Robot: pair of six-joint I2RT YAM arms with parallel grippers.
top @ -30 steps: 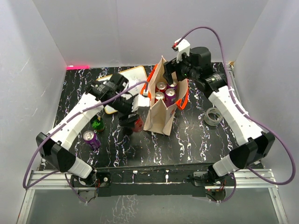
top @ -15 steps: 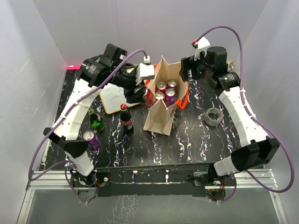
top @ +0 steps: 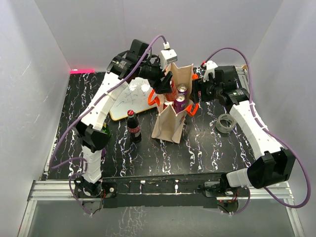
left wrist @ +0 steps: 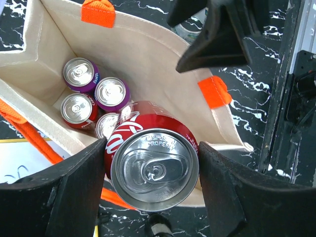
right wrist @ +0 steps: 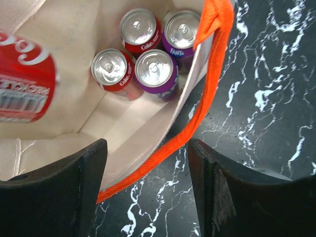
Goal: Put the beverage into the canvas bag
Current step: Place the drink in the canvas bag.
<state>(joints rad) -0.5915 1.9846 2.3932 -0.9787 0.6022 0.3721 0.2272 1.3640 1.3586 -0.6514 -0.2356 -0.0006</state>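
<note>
The canvas bag (top: 168, 123) stands upright in the middle of the table, beige with orange handles, its mouth open. Several cans stand inside it, red and purple (left wrist: 111, 94). My left gripper (top: 165, 88) is shut on a red cola can (left wrist: 154, 168) and holds it above the bag's open mouth, over the left side. The can also shows at the left edge of the right wrist view (right wrist: 24, 74). My right gripper (top: 197, 93) is open at the bag's right rim, its jaws either side of the bag wall (right wrist: 74, 29) and an orange handle (right wrist: 207, 84), not closed on them.
A cola bottle (top: 132, 126) stands left of the bag, and a green bottle (top: 102, 129) is half hidden behind my left arm. A white board with a yellow frame (top: 129, 96) lies at the back left. A tape roll (top: 224, 122) lies to the right.
My left arm lifted the red can from the table left of the bag and carried it up over the bag's mouth. My right gripper moved from the back rim to the right rim.
</note>
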